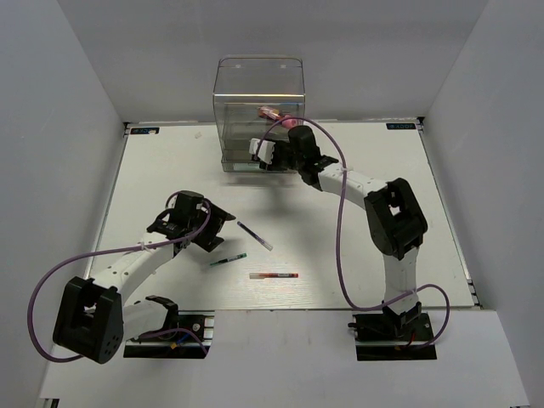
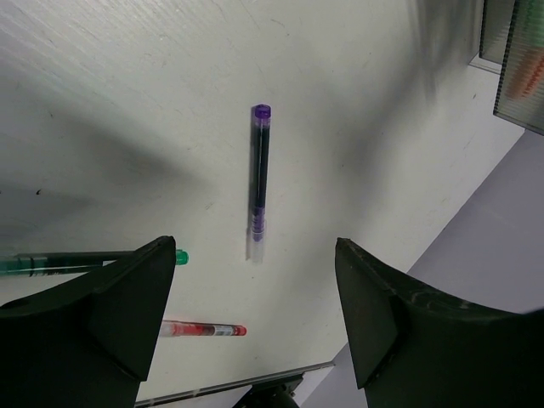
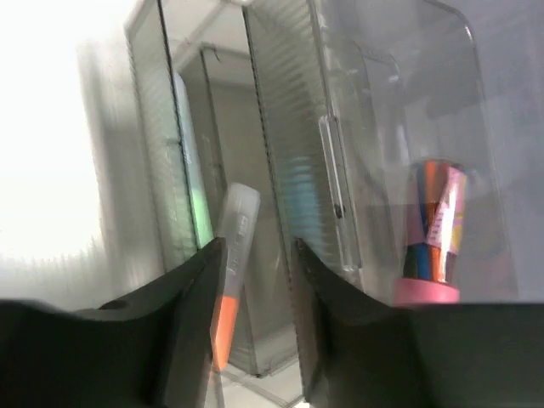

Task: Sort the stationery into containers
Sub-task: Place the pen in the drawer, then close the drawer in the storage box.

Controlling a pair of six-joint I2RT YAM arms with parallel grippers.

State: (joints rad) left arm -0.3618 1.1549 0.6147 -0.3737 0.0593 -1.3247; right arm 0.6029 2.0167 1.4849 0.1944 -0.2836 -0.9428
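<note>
While the right gripper (image 3: 255, 255) is hovering right at the front of the clear cabinet (image 1: 259, 93), an orange marker (image 3: 229, 280) is lying in the open drawer beyond its fingers. The jaws are sitting wider than the marker, so it is probably not being pinched. A fat pink-capped tube (image 3: 433, 229) is showing through the cabinet's clear wall, inside it.

Well in front of the cabinet, the left gripper (image 2: 255, 314) is hanging over the table (image 1: 170, 161) with its jaws spread wide, holding nothing. Three pens are lying loose there: a dark pen (image 2: 258, 174) nearest the cabinet, then a green pen (image 2: 85, 262), and a red pen (image 2: 204, 329) farthest from it.

Judging by this, the step in hand is dropping off the orange marker. Next, the right arm is going to need to back straight away from the cabinet without dragging the marker out. The left gripper is going to need to come down astride the dark pen, turned across its length, before closing.
</note>
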